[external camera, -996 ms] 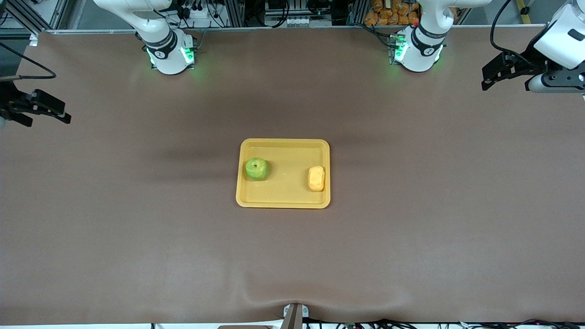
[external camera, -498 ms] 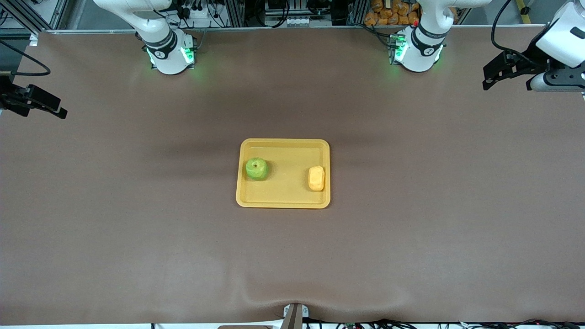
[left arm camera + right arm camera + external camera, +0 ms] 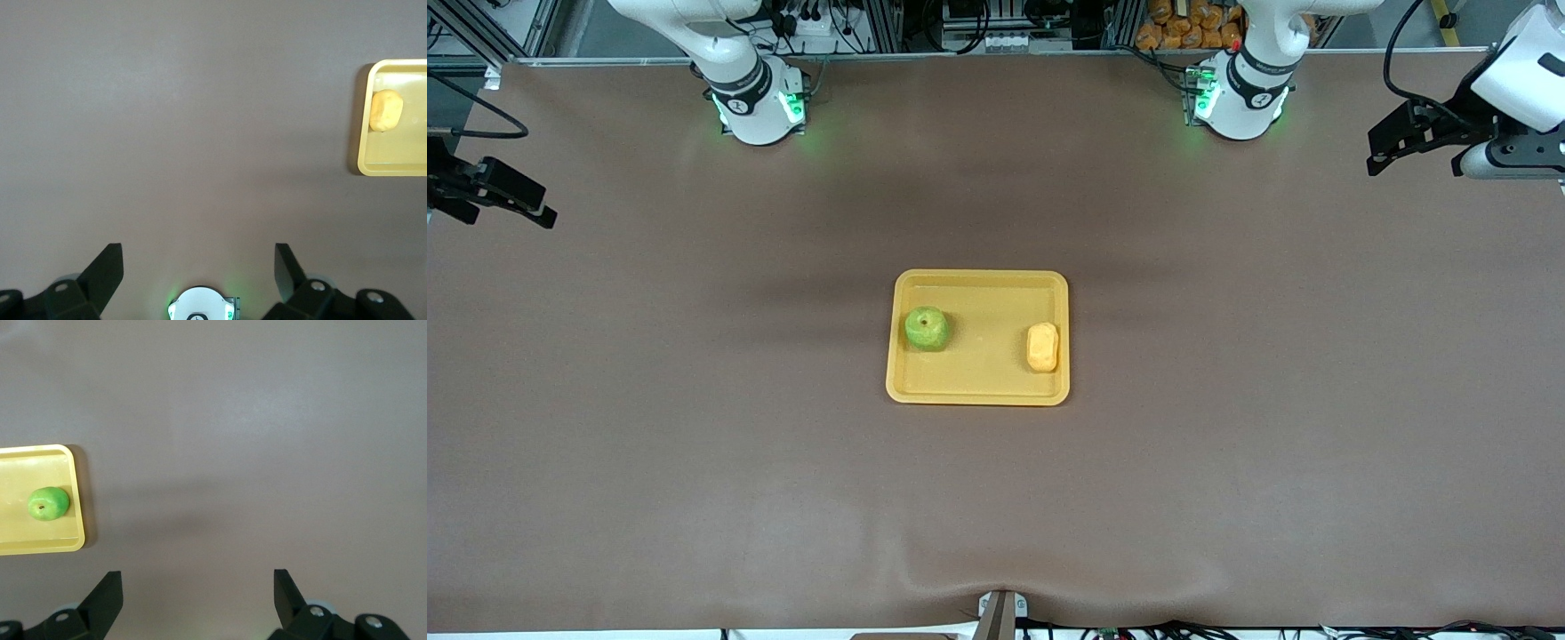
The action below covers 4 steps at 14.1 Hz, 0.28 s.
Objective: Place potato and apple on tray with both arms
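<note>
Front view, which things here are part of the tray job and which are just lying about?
Part of the job:
- apple, on the tray
- potato, on the tray
- left hand, open, over the table's left-arm end
- right hand, open, over the right-arm end

Just lying about:
- brown table cover

The tray point(image 3: 393, 167) is cut off by the edge in both wrist views; the right hand point(image 3: 511, 203) is partly cropped in the front view.

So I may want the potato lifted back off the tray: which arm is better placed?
Probably the left: the potato lies at the tray's end toward the left arm. Both the left hand and right hand hang open over the table's ends.
</note>
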### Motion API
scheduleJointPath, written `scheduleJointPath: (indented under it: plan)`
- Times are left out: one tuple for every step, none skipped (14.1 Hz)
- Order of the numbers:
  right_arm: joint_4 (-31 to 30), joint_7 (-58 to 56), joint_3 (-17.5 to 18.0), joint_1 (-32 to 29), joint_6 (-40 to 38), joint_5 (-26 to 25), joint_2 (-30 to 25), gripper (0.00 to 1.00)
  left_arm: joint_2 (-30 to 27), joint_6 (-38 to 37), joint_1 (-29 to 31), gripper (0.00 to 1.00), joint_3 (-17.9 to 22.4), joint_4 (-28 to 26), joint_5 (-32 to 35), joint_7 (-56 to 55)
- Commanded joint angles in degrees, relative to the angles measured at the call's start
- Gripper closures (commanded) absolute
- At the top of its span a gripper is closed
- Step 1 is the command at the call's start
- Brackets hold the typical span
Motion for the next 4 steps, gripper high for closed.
scheduleJointPath:
  plan:
    - [0.4,1.2,-0.1,0.2,-0.8,-0.9,-0.3,0.0,0.6,-0.8,0.2,0.0,0.2,0.9,-0.5,-0.3]
    - [0.4,1.2,-0.1,0.2,-0.9,-0.8,-0.3,0.0,0.5,-0.9,0.2,0.0,0.2,1.0,-0.4,-0.3]
    - [0.4,1.2,-0.1,0.1,-0.9,-0.7,-0.3,0.0,0.5,-0.8,0.2,0.0,0.2,0.9,-0.4,-0.3]
    - [0.4,1.1,-0.1,0.1,-0.8,-0.7,-0.2,0.0,0.5,-0.8,0.2,0.0,0.2,1.0,-0.4,-0.3]
